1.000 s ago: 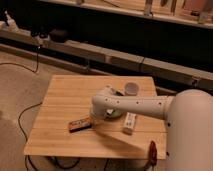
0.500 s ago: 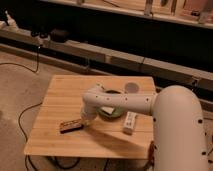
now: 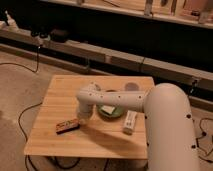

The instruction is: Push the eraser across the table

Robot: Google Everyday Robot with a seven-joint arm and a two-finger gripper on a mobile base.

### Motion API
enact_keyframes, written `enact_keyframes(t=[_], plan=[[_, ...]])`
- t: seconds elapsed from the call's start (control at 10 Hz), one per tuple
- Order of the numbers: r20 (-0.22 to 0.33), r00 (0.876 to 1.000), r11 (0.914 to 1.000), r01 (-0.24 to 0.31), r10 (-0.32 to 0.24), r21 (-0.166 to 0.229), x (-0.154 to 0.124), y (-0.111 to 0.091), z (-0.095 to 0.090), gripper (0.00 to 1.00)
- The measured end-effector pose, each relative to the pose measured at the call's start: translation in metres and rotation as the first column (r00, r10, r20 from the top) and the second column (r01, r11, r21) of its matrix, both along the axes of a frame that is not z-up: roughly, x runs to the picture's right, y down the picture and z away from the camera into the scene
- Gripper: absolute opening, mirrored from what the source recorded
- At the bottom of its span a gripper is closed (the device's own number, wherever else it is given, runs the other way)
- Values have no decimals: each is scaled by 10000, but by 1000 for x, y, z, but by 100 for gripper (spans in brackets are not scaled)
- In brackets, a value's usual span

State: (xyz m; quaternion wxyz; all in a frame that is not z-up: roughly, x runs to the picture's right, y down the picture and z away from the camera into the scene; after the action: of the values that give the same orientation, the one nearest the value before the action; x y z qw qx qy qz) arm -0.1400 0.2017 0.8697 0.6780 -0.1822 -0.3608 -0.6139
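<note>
Reaching low over the bench (image 3: 55,140), the gripper (image 3: 83,116) sits just right of the eraser (image 3: 67,126); eraser lies front-left, long axis roughly left-right, slightly tilted; grip state cannot be told.

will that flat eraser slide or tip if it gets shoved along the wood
The eraser lies flat and low on the table, so it probably slides rather than tips. It looks long, so an off-centre push from the tool beside its right end may spin it.

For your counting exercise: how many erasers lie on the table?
1: the eraser lies near the table's front left, beside the gripper; the arm may hide others.
</note>
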Motion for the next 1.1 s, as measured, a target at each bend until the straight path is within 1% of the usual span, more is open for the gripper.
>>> enact_keyframes(t=[0.4, 0.6, 0.9, 1.1], plan=[[291, 9980, 9984, 561, -563, 90, -28, 1, -7, 5], [397, 9967, 9975, 704, -707, 79, -43, 4, -7, 5], [494, 9959, 9972, 749, -752, 75, -58, 4, -6, 5], [623, 9953, 9972, 744, -741, -26, -67, 4, -10, 5]])
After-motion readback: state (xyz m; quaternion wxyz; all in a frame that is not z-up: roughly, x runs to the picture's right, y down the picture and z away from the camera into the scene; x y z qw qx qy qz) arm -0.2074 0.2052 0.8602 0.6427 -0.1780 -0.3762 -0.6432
